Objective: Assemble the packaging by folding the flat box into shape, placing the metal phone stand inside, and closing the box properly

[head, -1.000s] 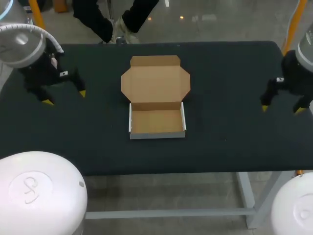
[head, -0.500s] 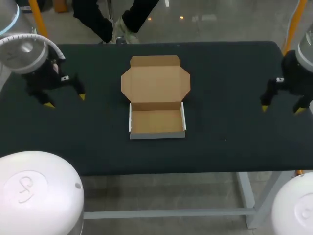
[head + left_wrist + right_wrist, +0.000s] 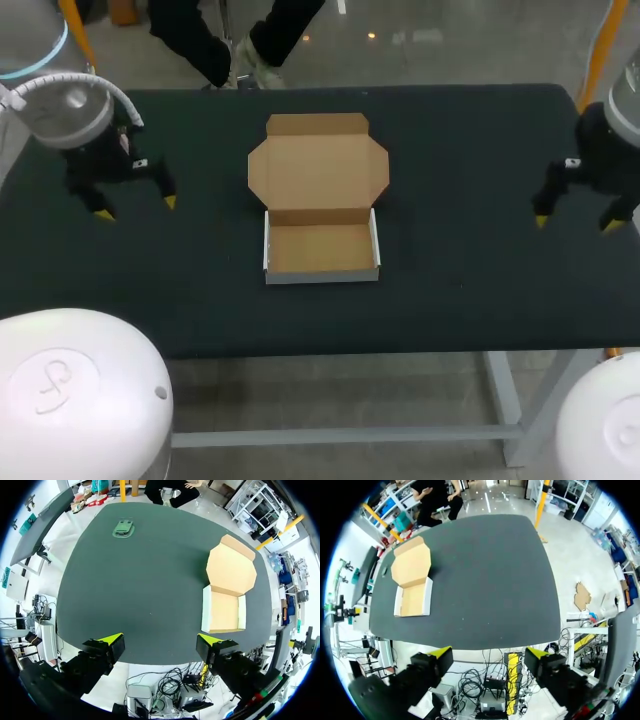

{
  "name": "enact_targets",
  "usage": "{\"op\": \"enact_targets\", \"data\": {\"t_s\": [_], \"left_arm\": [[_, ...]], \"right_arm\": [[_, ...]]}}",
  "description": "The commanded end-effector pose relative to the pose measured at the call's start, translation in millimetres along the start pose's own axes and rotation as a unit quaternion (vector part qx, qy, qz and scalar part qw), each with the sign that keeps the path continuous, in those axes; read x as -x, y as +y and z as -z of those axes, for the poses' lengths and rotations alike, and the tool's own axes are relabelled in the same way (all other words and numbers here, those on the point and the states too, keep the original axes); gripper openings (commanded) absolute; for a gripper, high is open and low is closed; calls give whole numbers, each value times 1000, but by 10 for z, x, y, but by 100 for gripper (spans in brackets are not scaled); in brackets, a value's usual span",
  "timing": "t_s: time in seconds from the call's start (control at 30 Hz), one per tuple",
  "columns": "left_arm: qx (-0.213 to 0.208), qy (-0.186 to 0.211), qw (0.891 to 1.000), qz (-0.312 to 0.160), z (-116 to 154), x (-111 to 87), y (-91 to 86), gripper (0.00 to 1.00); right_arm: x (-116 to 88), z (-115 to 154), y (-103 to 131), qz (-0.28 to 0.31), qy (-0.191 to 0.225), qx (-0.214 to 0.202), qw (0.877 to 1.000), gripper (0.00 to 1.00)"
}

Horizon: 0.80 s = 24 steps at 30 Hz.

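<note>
The cardboard box (image 3: 320, 250) lies in the middle of the table with its tray folded up and white outside. Its brown lid flap (image 3: 318, 165) lies flat behind the tray. In the left wrist view the box (image 3: 224, 611) is ahead and off to one side, and a grey-green metal phone stand (image 3: 122, 528) lies far ahead near the table's far edge. The head view does not show the stand. My left gripper (image 3: 135, 208) hangs open and empty at the table's left. At the right end my right gripper (image 3: 574, 223) is open and empty too. The right wrist view has the box (image 3: 412, 597) off to the left.
The dark table (image 3: 460, 150) carries nothing else that I can see. Both grippers hover well away from the box, one on each side of it. A person's legs are beyond the back edge, not over the table.
My left arm has shifted slightly to the right, toward the box. The right arm and the box have not moved.
</note>
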<state>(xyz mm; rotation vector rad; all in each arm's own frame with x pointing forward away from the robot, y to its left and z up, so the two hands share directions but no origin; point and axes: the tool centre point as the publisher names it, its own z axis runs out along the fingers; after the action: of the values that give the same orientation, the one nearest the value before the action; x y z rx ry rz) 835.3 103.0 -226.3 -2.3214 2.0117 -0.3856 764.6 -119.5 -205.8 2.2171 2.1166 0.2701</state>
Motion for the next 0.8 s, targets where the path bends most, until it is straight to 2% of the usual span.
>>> {"op": "enact_targets", "data": {"t_s": [0.03, 0.8], "left_arm": [[15, -1, 1000, -6, -168, 24, -141, 100], [33, 7, 999, -27, -725, 463, -561, 100]], "right_arm": [[0, 19, -4, 0, -1, -1, 1000, 100], [0, 19, -4, 0, -1, -1, 1000, 100]]}}
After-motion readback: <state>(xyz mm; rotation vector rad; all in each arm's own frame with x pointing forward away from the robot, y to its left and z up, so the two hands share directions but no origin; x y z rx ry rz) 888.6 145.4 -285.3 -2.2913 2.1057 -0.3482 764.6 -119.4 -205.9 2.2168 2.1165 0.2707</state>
